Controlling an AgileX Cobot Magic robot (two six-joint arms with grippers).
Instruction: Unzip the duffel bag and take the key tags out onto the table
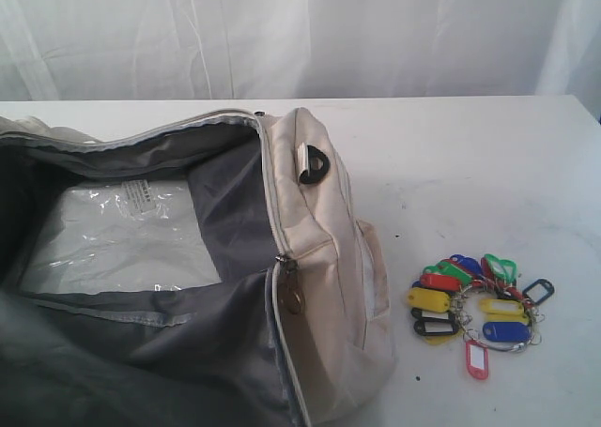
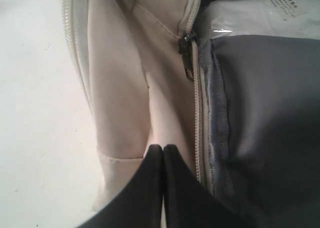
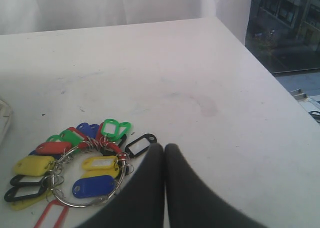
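The cream duffel bag (image 1: 319, 258) lies open on the left of the table (image 1: 470, 155), its grey lining and a clear plastic sheet showing inside. The key tags (image 1: 479, 310) lie in a bunch on the table to the right of the bag. Neither gripper shows in the exterior view. In the left wrist view my left gripper (image 2: 163, 149) is nearly shut over the duffel bag (image 2: 125, 87), near its zipper and dark pull (image 2: 187, 52). My right gripper (image 3: 164, 148) is shut and empty just beside the key tags (image 3: 75, 168), over the table (image 3: 175, 72).
A white curtain (image 1: 300, 33) hangs behind the table. A black plastic loop (image 1: 315, 164) sits on the bag's end. The table's corner and edge (image 3: 260, 72) lie close beyond the right gripper, with a window past them.
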